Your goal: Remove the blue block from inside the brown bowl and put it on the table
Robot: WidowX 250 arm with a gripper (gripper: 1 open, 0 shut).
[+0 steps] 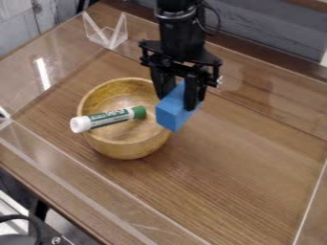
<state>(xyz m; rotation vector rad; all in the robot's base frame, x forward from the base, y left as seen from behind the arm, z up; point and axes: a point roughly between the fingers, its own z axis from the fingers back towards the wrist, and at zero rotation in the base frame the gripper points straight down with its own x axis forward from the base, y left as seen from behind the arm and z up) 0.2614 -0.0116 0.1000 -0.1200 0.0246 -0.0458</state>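
Bowl [90, 140] of light-brown wood sits on the left part of the table [211, 187], with a green-and-white marker [110, 119] lying across its left side. The marker's white end pokes out over the rim, so it could be knocked if anything swings back that way. Left of the bowl, a narrow strip of wood runs toward the table's edge, and a black cable [29, 218] lies near the lower left corner; that side offers the least room for a set-down.

At the bowl's right rim, the gripper [178, 93] has its fingers clamped on the blue block [175, 110]. The block is tilted and looks to be lifted, overlapping the bowl's right rim from this view; whether it has fully cleared the rim I cannot tell. So the grasp and the lift seem done, while carrying it aside, lowering it and letting go are left.

Farther right, bare wood stretches widely toward the right and lower edges. A short move right, stopping well inside the border, would probably suit best.
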